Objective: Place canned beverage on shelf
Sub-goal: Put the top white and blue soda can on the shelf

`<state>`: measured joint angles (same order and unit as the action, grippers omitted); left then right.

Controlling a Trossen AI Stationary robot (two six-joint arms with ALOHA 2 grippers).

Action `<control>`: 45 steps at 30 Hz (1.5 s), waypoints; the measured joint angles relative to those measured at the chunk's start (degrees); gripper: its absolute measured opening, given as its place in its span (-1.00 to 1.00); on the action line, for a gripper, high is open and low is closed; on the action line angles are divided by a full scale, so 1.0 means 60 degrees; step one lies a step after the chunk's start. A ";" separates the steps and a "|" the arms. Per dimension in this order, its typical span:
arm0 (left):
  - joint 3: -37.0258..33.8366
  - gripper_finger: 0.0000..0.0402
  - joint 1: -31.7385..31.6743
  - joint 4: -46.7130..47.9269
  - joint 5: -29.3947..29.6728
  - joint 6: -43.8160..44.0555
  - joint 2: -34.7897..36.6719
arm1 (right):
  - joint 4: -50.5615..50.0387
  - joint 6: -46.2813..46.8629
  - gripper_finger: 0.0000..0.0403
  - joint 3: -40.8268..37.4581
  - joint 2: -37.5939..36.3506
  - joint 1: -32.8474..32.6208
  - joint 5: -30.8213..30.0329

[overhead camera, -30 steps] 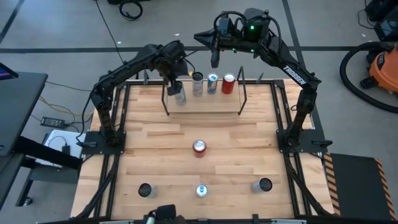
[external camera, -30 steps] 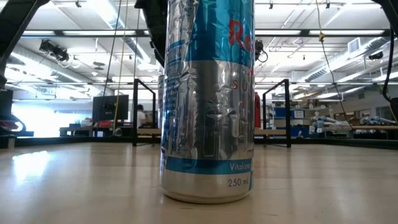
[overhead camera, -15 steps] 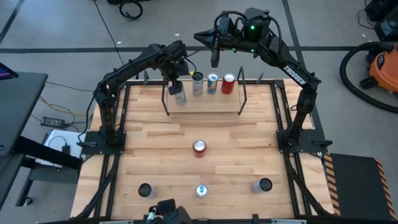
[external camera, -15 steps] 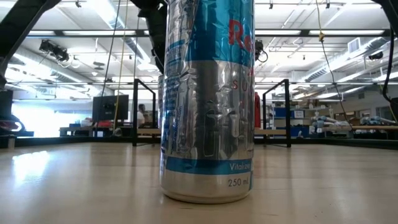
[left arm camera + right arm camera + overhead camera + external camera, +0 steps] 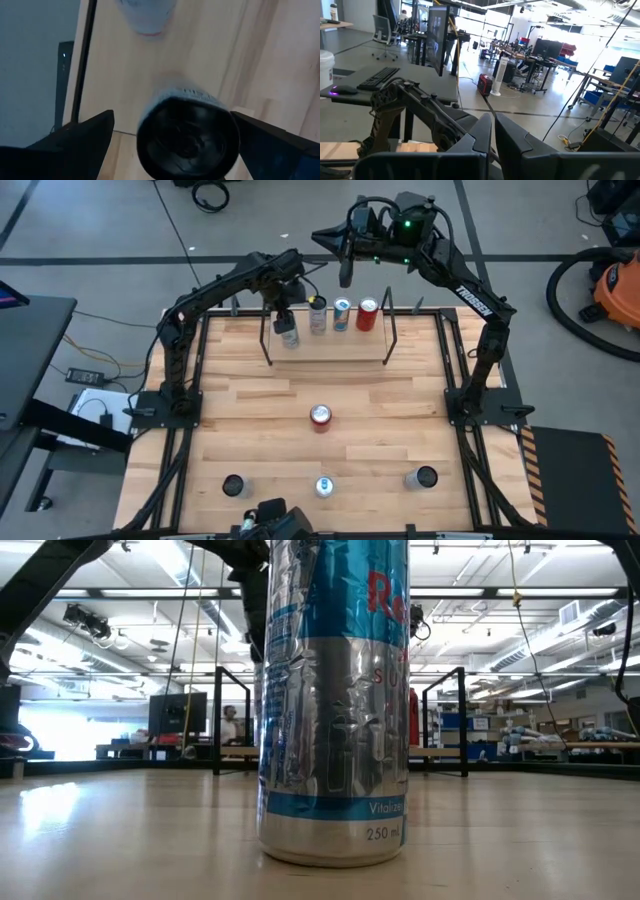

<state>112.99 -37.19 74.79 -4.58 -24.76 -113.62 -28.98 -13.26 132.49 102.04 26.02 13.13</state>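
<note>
L end effector hung over the silver can at the shelf's left end, fingers apart w/ the can between them; contact prob. none, hard to tell. R end effector, fingers together, waited above the shelf's back.

A robotics lab: open hall of workbenches, monitors (office chair too), ceiling strip lights.

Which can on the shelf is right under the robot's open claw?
The leftmost can on the shelf, the dark-topped one. The left claw hangs open around it, while the other three cans in the row stand alone.
</note>
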 joint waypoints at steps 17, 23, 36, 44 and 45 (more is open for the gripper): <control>0.0000 0.80 0.0029 0.0416 0.0234 -0.0243 -0.0007 | 0.0113 0.0000 -0.85 0.0000 0.0000 0.0000 0.0000; 0.0000 0.63 0.0029 0.0370 0.0219 -0.0243 -0.0007 | 0.0111 0.0000 -0.85 0.0000 0.0000 -0.0002 0.0000; 0.0000 0.37 -0.0073 -0.0041 0.0558 -0.0243 -0.0007 | 0.0091 0.0000 -0.85 0.0000 0.0000 -0.0003 -0.0004; 0.0000 0.36 -0.0585 -0.0247 0.0590 0.0139 -0.0011 | -0.0121 0.0002 -0.85 0.0000 0.0000 -0.0004 -0.0025; 0.0000 0.36 -0.0668 -0.0294 0.0603 0.0259 -0.0011 | -0.0159 0.0001 -0.85 0.0000 0.0000 -0.0001 -0.0025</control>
<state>112.99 -41.19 73.02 -0.97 -23.21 -113.69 -29.93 -13.25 132.49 102.04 26.01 12.97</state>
